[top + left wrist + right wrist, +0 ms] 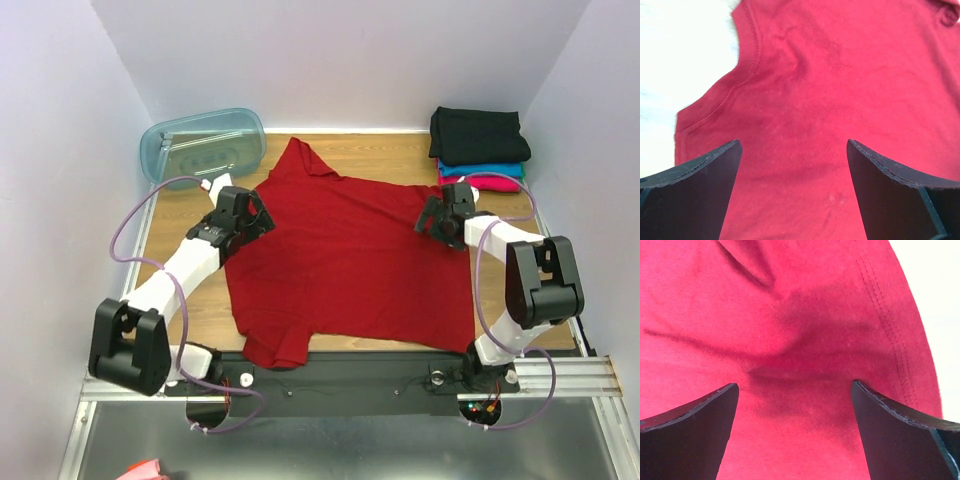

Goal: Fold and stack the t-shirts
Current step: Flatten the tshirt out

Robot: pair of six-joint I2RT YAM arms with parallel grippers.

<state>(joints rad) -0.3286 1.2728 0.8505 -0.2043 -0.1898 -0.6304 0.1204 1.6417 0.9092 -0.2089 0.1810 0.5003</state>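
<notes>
The soft, light, floppy deep red cloth t-shirt (pixel 350 280) is lying flat on the wooden desk (pixel 190 300) beside the pale blue plastic tub (pixel 200 145), and the left pincer (pixel 794 147) and right pincer (pixel 795 390) are hanging wide open, holding nothing, over its stitched edges, probably the best spots for pinching.
</notes>
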